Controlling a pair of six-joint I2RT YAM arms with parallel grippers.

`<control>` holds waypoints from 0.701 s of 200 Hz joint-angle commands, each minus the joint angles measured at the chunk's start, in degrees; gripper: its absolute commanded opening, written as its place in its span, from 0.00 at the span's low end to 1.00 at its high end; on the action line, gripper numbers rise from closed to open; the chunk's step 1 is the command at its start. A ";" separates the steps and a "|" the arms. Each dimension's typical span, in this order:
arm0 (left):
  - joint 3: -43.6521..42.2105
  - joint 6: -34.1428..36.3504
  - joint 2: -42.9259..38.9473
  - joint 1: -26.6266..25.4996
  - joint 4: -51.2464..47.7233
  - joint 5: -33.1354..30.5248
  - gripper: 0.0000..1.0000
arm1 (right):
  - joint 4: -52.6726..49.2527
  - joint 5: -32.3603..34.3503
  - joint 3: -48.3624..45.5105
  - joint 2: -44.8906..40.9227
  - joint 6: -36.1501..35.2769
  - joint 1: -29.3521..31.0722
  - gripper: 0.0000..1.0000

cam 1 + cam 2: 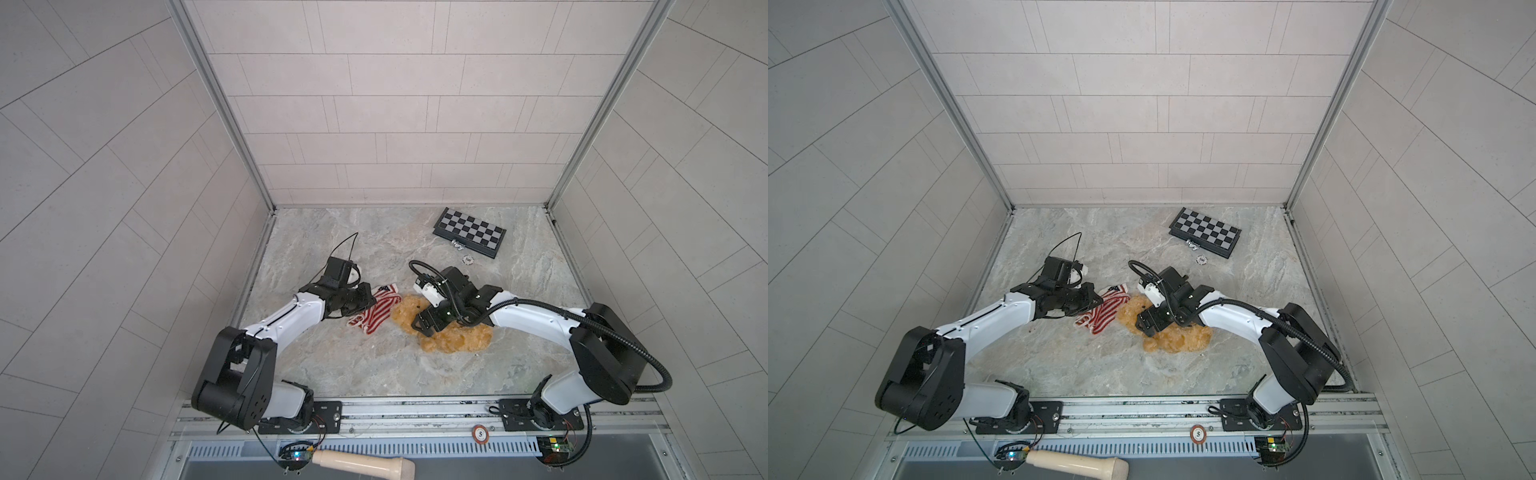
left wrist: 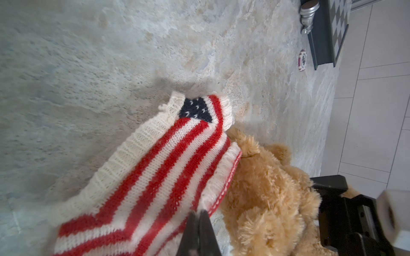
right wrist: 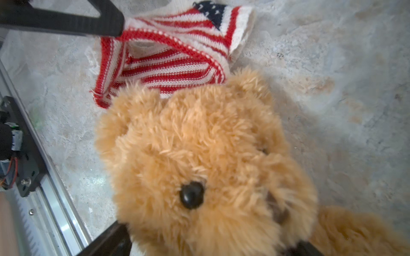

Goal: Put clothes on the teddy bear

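Threading the bear's head into the sweater (image 1: 380,311) looks like the step in hand, and it hinges on an open hem. The bear (image 1: 457,338) lies on the table (image 1: 332,374) right of centre, head to the left and just beside the sweater's mouth, body trailing right and nearer. The left gripper (image 2: 197,221) has its fingers pressed together on the upper layer of the hem, lifting it so that the opening gapes toward the head in the right wrist view. The right gripper (image 1: 420,326) stands spread astride the bear's head near the muzzle; whether its pads press the fur I cannot tell. To do this well, the right gripper should close low on the neck, not on the ears, and push the head leftward while the left gripper draws the hem rightward and up, holding one layer only. The knit likely stretches but the fur probably drags on it, so small, level moves seem wise; a snagged ear could fold the hem under.
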 commanded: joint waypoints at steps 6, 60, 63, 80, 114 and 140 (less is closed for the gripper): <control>-0.82 -0.45 -1.80 0.31 1.70 2.34 0.00 | -1.35 5.50 -0.57 2.61 -1.53 0.18 0.84; -1.30 -1.97 -4.00 0.24 2.85 5.76 0.00 | 3.50 5.28 -1.96 2.83 -0.97 0.80 0.30; -1.22 -2.02 -4.11 0.29 2.80 5.71 0.00 | 3.73 5.12 -2.17 2.45 -0.84 0.83 0.27; -1.26 -2.57 -4.21 0.30 3.15 5.60 0.00 | 7.07 5.01 -4.33 -1.32 -0.05 1.26 0.08; -0.88 -4.16 -3.88 -0.60 5.28 6.97 0.00 | 13.18 7.38 -7.90 -7.98 0.10 4.86 0.00; -0.43 -4.46 -4.24 -1.99 5.51 7.55 0.00 | 19.36 8.46 -10.41 -8.50 -0.37 5.94 0.00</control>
